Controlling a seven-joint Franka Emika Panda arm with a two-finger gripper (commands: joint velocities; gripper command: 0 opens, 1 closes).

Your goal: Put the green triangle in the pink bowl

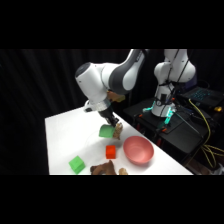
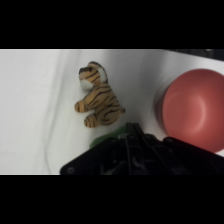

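The green triangle (image 1: 106, 131) hangs a little above the table, held at the tip of my gripper (image 1: 111, 126), which is shut on it. In the wrist view only a dark green edge of the green triangle (image 2: 106, 140) shows under the black linkage of the gripper (image 2: 129, 141). The pink bowl (image 1: 138, 150) sits on the table to the right of the gripper and nearer the front edge; the wrist view has the pink bowl (image 2: 192, 111) at the right, empty.
A red cube (image 1: 110, 152) lies just below the held block, left of the bowl. At the front left sits a light-green cube (image 1: 76, 164). A brown toy (image 1: 104, 169) lies at the front edge. A small tiger toy (image 2: 98, 97) rests beside the gripper.
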